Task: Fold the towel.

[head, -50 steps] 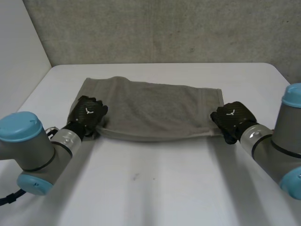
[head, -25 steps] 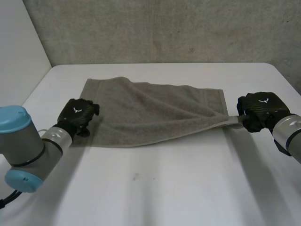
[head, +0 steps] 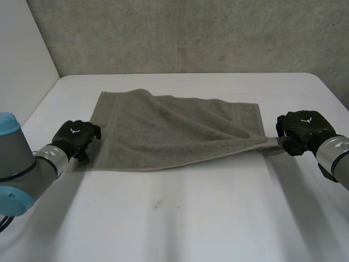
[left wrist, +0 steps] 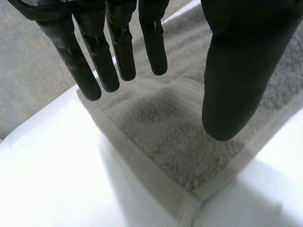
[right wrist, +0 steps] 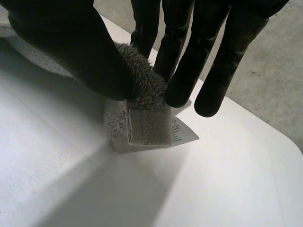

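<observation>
There is one grey towel [head: 174, 134] and one white table [head: 191, 218]. The black hands are two: the left hand [head: 75, 137] and the right hand [head: 302, 131].

Black left hand [head: 76, 136] and right hand [head: 305, 130] bear white emblems [head: 306, 115] on grey arms [head: 22, 164].

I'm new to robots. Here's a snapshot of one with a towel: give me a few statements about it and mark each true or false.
1. The right hand pinches a corner of the towel. True.
2. The left hand grips the towel too. False: its fingers are straight, over the towel's near corner, and hold nothing.
3. A small label sticks out at the corner that the right hand holds. True.
4. The towel is bright red. False: it is grey, spread on the white table.
</observation>
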`<state>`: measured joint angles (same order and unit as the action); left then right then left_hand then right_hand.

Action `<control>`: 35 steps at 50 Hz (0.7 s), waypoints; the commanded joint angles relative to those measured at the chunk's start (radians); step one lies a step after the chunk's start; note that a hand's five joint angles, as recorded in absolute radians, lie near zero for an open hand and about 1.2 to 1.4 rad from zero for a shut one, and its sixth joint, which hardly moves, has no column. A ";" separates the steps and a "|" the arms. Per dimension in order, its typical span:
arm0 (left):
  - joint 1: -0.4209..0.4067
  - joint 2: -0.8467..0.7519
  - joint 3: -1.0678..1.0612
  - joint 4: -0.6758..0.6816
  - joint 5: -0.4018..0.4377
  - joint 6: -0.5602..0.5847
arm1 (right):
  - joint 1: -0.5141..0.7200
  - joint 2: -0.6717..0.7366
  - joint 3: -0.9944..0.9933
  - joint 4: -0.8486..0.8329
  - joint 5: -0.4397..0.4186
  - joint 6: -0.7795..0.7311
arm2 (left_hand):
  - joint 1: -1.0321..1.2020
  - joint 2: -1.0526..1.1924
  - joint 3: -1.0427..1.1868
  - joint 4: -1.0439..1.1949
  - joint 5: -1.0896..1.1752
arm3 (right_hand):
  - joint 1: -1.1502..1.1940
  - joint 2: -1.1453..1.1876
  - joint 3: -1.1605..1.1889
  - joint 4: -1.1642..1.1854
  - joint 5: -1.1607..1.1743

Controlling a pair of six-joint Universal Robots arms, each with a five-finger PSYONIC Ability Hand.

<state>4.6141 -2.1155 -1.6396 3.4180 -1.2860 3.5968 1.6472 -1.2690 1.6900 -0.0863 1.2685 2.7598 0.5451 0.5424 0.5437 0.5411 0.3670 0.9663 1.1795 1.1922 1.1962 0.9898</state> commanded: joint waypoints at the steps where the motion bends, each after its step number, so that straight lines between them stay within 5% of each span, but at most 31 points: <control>1: 0.018 -0.011 -0.016 0.000 -0.009 0.083 | 0.002 0.014 0.000 -0.001 0.000 -0.003 | 0.074 0.076 0.075 0.078 0.077 | 0.430 0.217 0.204 0.200 0.232; 35: 0.020 -0.112 0.046 0.006 -0.003 0.091 | 0.011 0.051 0.003 -0.004 0.002 -0.008 | 0.214 0.217 0.216 0.218 0.218 | 0.430 0.217 0.204 0.200 0.232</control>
<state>4.6339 -2.2032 -1.6159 3.4243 -1.2873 3.6869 1.6580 -1.2253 1.6929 -0.0906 1.2702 2.7532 0.6027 0.6000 0.5998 0.6003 0.4192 0.9662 1.1795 1.1922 1.1963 0.9908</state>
